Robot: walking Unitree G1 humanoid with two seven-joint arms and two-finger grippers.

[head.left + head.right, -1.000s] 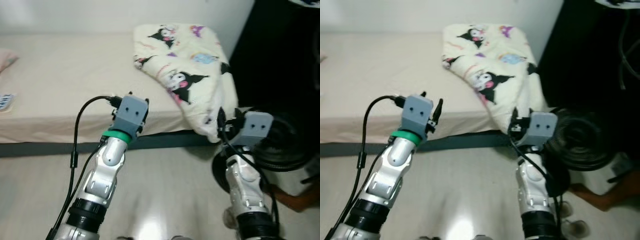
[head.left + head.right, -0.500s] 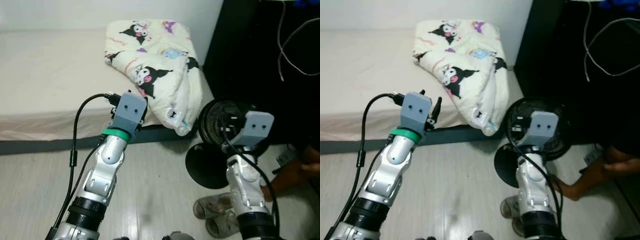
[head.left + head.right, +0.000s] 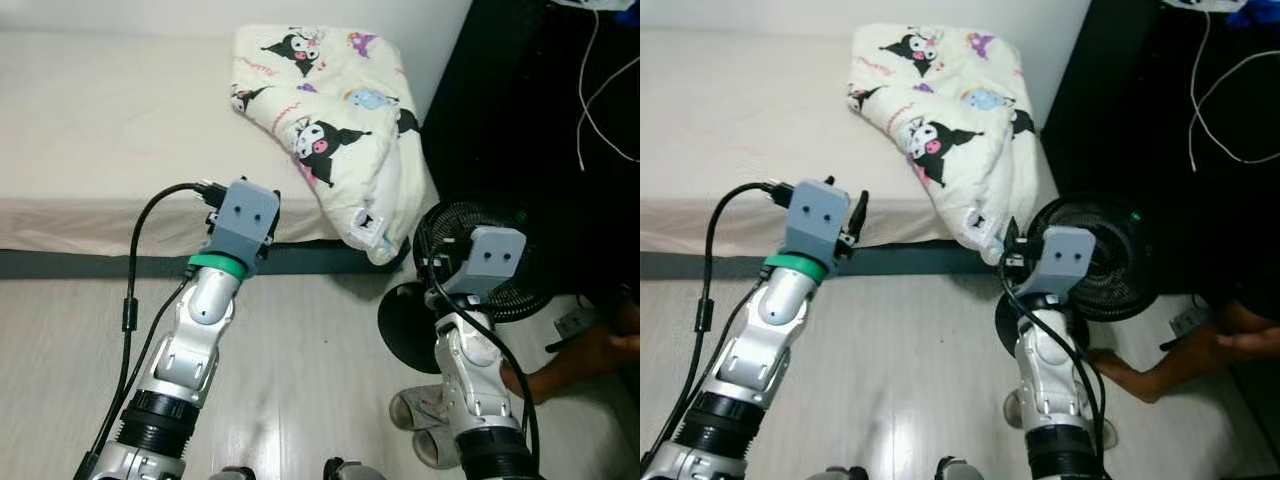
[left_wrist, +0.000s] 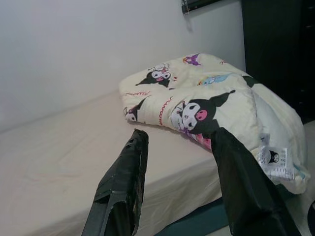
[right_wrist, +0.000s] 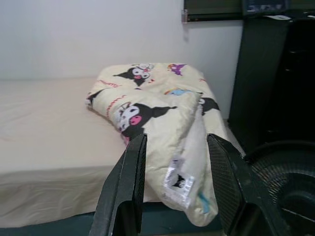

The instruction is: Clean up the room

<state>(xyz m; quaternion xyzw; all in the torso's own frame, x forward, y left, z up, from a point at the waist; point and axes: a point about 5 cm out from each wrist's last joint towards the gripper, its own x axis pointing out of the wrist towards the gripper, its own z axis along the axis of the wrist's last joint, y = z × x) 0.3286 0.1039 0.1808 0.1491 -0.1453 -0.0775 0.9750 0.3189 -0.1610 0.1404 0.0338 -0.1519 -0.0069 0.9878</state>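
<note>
Folded quilt (image 3: 340,130), soft, puffy and cream, printed with black-eared cartoon faces, sits at the bed's (image 3: 90,150) far corner, one end drooping over the edge.

Both grippers hover short of the bedside, left gripper (image 4: 179,172) and right gripper (image 5: 174,184) each spread wide with nothing held. A round black wire-caged fan (image 3: 485,265) stands on pale floorboards (image 3: 300,370) beside dark furniture, where what looks like a person's bare foot rests low.

White wall (image 5: 74,34), pale floor (image 3: 300,360), perhaps dark cabinet (image 3: 520,110)
</note>
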